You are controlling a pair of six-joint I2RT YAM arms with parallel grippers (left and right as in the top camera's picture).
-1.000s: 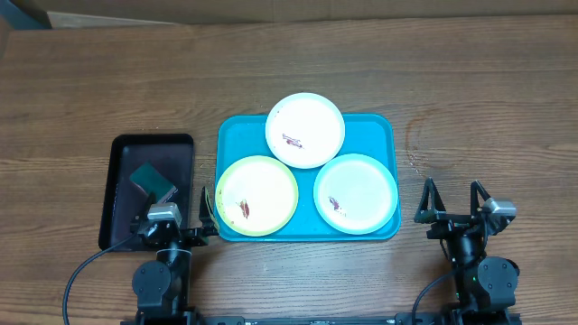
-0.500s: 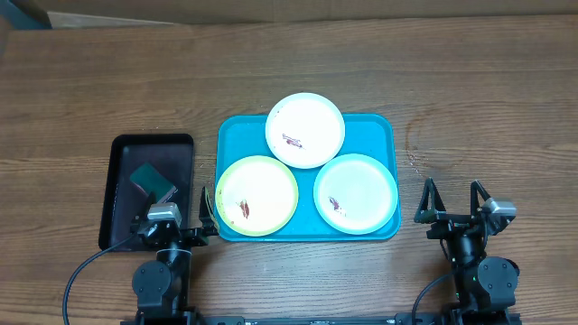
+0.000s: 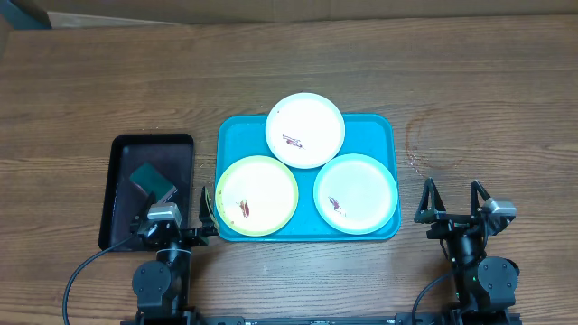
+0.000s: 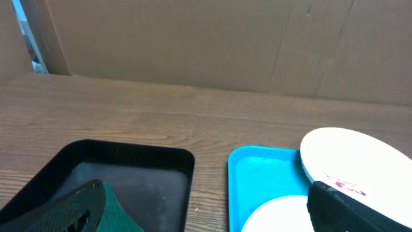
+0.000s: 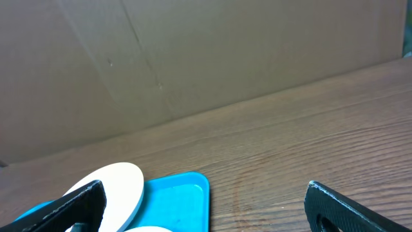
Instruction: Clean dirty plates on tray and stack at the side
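Three dirty plates (image 3: 355, 194) hide most of the tray (image 3: 237, 135), their smears (image 3: 292, 140) indistinct.

Glossy plastic tray (image 3: 239, 135), grained wooden table (image 3: 90, 81), matt white plate (image 3: 312, 117)

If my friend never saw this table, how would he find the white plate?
Find the big blue tray on the wooden table. Of the three plates on it, the white plate is the far one, poking over the tray's back edge. The yellow-green plate and the mint plate have coloured rims; this one is plain white.
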